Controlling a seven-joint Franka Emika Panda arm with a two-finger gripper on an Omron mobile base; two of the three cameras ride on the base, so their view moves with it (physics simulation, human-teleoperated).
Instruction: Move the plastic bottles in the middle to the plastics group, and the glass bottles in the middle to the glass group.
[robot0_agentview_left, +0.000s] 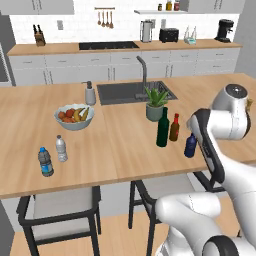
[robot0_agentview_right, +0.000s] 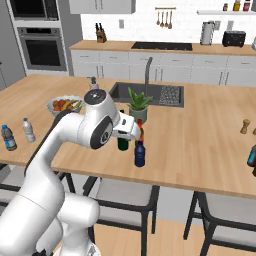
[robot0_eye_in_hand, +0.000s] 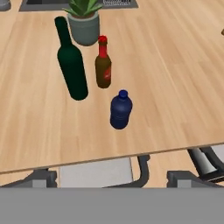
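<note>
Hand view — hand open, hovering above navy bottle (robot0_eye_in_hand: 120, 110), looking down

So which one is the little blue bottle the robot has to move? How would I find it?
Start at the sink set into the long wooden counter, then find the potted plant just in front of it. Three bottles stand near that pot: a tall green bottle, a brown bottle with a red cap, and the navy bottle. It is the shortest, roundest and nearest the counter's edge.
</note>
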